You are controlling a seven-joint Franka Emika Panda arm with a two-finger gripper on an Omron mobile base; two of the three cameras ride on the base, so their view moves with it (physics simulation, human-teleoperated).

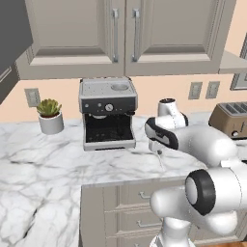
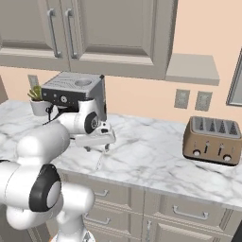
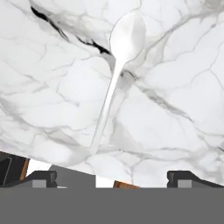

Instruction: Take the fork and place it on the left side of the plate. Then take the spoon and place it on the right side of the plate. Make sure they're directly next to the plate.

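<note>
Spoon is seen lying flat on the white marble bench, bowl toward the top of the hand view and thin handle running down toward the bench's front edge. The gripper is held above it with its fingers spread wide, nothing pinched between them; the handle's end lies between the two fingertips as seen from the hand. In the right base view the gripper hangs over the bench near its front edge, with the spoon just below it. A coffee machine stands behind on the bench, a potted plant to its left and a toaster well apart to the right.
</note>
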